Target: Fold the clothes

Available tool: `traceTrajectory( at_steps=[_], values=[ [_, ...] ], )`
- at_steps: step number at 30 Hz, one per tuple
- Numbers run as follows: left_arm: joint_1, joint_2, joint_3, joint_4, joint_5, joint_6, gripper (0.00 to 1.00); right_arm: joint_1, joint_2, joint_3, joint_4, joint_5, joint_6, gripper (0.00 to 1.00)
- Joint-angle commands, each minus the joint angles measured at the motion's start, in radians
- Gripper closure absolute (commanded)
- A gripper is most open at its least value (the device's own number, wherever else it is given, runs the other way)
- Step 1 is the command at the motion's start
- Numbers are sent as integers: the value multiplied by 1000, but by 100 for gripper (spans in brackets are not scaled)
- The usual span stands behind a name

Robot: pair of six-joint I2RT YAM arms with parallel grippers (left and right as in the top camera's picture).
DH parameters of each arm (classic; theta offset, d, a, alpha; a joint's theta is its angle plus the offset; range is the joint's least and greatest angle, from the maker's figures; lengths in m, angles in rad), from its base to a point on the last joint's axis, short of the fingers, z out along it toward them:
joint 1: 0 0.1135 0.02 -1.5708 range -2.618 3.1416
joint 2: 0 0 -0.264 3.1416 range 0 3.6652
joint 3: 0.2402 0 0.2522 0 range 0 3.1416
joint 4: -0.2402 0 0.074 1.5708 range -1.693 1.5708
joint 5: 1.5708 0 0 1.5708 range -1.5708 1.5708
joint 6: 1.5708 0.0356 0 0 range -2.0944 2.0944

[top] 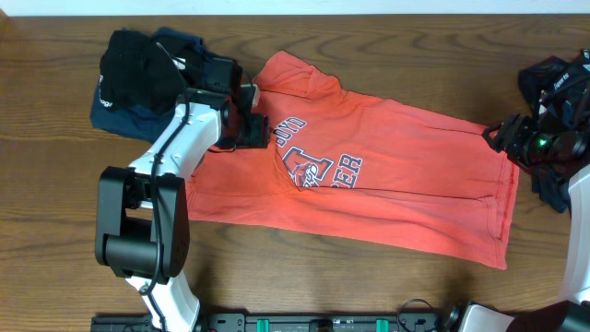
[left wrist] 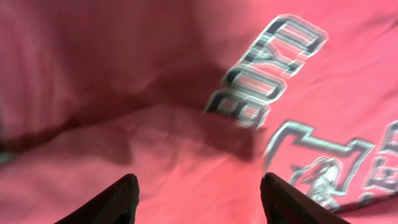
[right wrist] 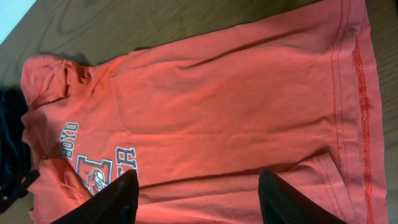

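Observation:
The clothes are chiefly an orange-red T-shirt lying across the table, folded lengthwise, with navy-and-white lettering facing up. My left gripper hovers over the shirt's collar end, open, with only red cloth beneath and nothing between its fingers. The lettering lies just ahead of it. My right gripper stands open above the hem end. In the right wrist view the shirt stretches away below the gripper, with the stitched hem at the right.
A black garment lies on a navy one at the back left, just beyond the left arm. Another dark garment sits at the right edge behind the right arm. Bare wood table runs along the front.

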Motion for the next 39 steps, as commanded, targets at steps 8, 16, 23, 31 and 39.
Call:
traceTrajectory(
  at_steps=[8,16,23,31,39],
  values=[
    [-27,3,9,-29,-117,-2,54,7,-1,13,-1,3,-18,40],
    [-113,93,9,35,-78,-2,89,7,-1,13,-6,2,-18,40],
    [-150,62,65,-12,-7,-2,89,7,-1,13,5,5,-18,40],
    [-145,-65,243,-118,-59,5,49,7,27,8,31,183,28,36],
    [-128,-106,335,-124,-88,55,48,1,219,5,116,261,62,37]
  ],
)
